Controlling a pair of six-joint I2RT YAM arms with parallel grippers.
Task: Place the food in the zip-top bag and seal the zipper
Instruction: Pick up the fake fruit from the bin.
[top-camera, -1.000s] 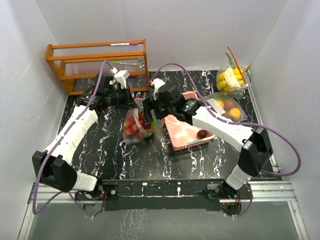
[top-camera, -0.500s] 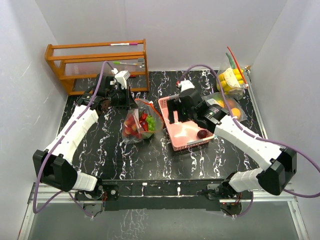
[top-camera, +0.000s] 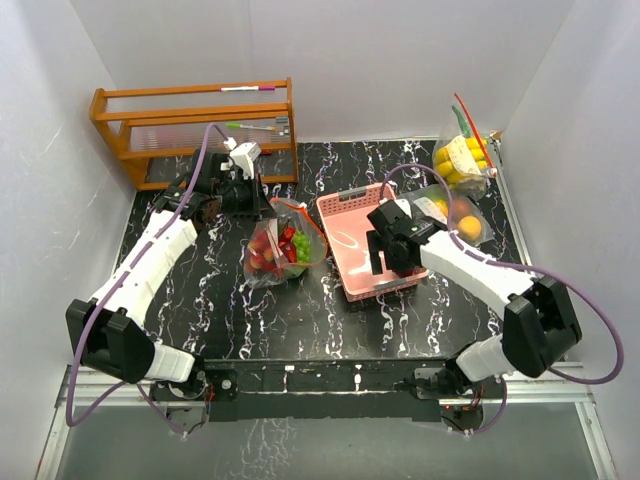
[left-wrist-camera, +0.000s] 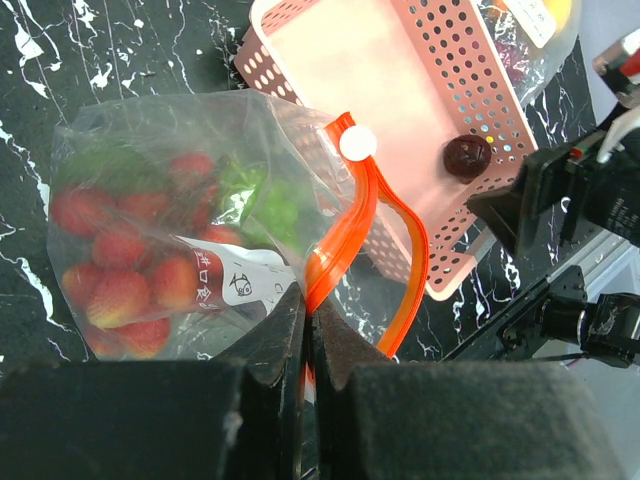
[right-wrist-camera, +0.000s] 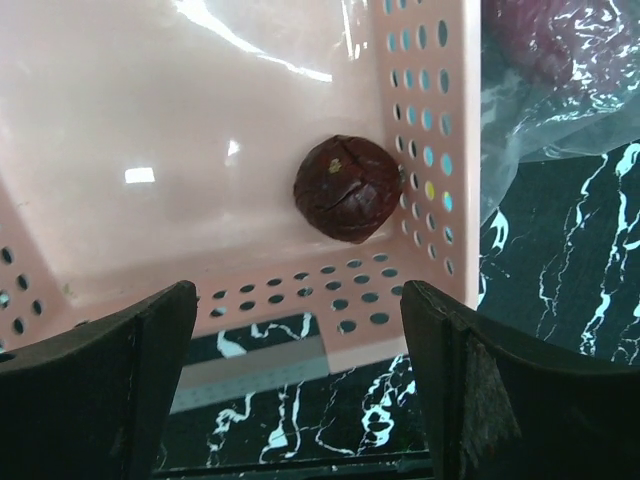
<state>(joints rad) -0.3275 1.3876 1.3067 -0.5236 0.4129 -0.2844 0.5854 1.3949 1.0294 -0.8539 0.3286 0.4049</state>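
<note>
A robot test lab was shown. The bench (top-camera: 220, 300) was closed in by plain white walls (top-camera: 400, 60) on three sides. Two white robot arms, the left arm (top-camera: 150, 255) and the right arm (top-camera: 470, 265), were bolted to a metal rail (top-camera: 550, 372) at the near edge. Purple cables (top-camera: 204, 155) were looped from the arms. Toy food was laid out: a zip-top bag (top-camera: 285, 245) of red berries, more filled bags (top-camera: 458, 160) at the far right and a pink tray (top-camera: 350, 215). A wooden rack (top-camera: 190, 120) was set at the back.
</note>
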